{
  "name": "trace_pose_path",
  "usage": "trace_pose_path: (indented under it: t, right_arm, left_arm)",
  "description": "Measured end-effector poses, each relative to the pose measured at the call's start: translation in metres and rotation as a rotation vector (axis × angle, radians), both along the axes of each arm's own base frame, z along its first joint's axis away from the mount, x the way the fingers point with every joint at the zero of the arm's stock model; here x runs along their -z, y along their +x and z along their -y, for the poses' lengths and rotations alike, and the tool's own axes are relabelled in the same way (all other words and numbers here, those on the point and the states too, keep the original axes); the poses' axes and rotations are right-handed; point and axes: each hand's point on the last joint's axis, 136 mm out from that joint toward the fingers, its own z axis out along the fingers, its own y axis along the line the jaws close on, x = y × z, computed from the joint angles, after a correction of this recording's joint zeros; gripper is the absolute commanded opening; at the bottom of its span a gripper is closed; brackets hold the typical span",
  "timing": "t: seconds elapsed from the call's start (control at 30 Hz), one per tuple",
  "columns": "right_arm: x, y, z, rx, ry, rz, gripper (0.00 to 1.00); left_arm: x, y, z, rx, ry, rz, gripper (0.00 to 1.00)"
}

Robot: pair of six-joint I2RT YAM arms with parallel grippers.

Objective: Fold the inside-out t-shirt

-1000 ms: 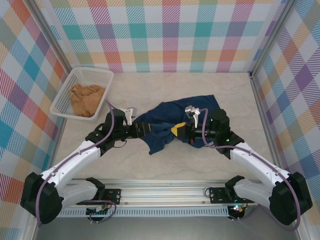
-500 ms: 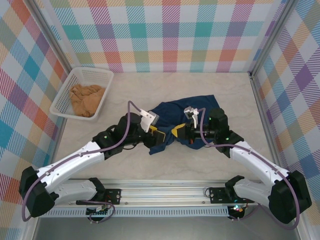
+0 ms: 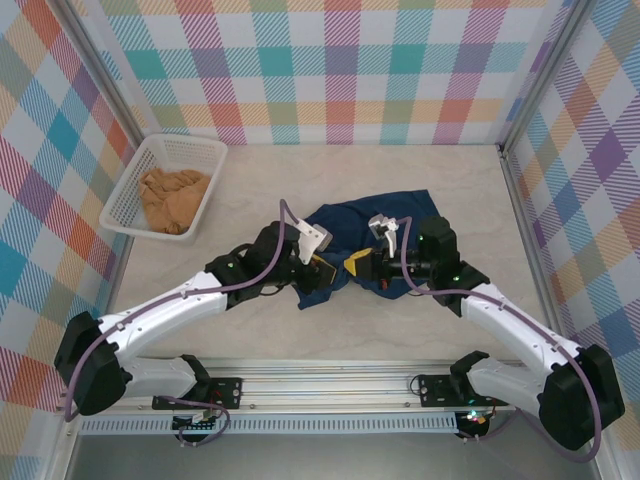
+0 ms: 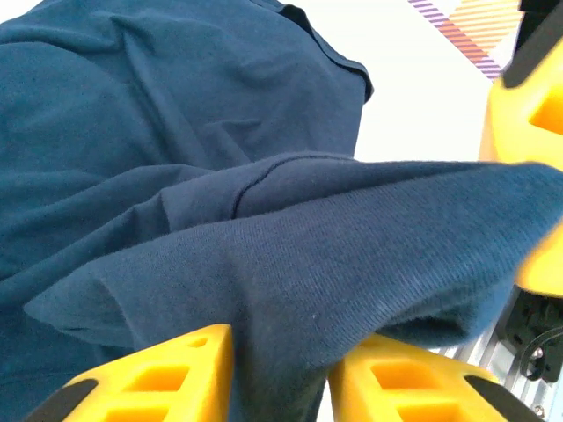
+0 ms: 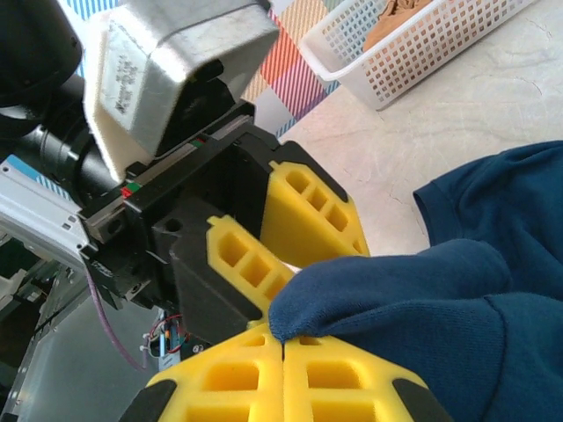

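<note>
– Plaid walls (image 3: 340, 60) in many colours close three sides on my overhead feed, with the pale marbled tabletop (image 3: 400, 330) between them. At the far left sits a white plastic lattice basket (image 3: 185, 140) holding a tan-orange cloth garment (image 3: 172, 198).

– And the shirt?

– My dark navy blue cloth t-shirt (image 3: 350, 220) lies bunched mid-table, well apart from the basket. Its long axis runs diagonally, near-left to far-right, narrowing at the near-left end. I cannot tell which end is the collar. The left gripper (image 3: 322, 270) and right gripper (image 3: 355, 265) meet just beside each other at that near-left part.

– Left wrist?

– Pale tabletop (image 4: 413, 88) shows at the top. A fold of the t-shirt (image 4: 176, 132) runs into my left gripper (image 4: 281, 378). The jaws are narrow, and cloth fills the gap and touches both yellow fingers (image 4: 158, 378). The same fold stretches right, between the right gripper's yellow fingers (image 4: 528, 105).

– Right wrist?

– Tabletop (image 5: 457, 123) again, with the basket (image 5: 413, 61) and tan-orange garment (image 5: 400, 13) at the top edge. My right gripper (image 5: 281, 352) is pressed together, the t-shirt (image 5: 457, 334) pinched at its tips. The left gripper (image 5: 295, 264) faces it, just beside that same bit of cloth.
</note>
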Motion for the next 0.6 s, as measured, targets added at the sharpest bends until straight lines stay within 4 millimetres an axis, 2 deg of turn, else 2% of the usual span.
trace_pose_path:
  t: [0.03,0.07,0.2,0.37,0.5,0.6]
  right_arm:
    - [-0.001,-0.001,0.001,-0.001,0.000,0.005,0.00]
    - [-0.001,-0.002,0.001,-0.001,-0.004,0.007,0.00]
    - [0.009,0.005,0.011,0.073,-0.089,0.019,0.01]
    - [0.021,0.028,0.028,0.251,-0.236,0.051,0.17]
    - [0.029,0.027,0.031,0.294,-0.301,0.071,0.31]
    - [0.028,0.023,0.031,0.299,-0.305,0.088,0.38]
  left_arm:
    - [0.001,0.000,0.002,0.008,0.000,-0.004,0.04]
    - [0.002,0.000,0.004,0.016,-0.002,-0.011,0.00]
    - [-0.007,-0.004,0.010,0.055,-0.079,-0.072,0.00]
    - [-0.042,-0.005,0.005,0.088,-0.282,-0.147,0.00]
    - [-0.061,-0.012,0.002,0.121,-0.386,-0.176,0.00]
    - [-0.063,-0.016,0.003,0.143,-0.411,-0.197,0.00]
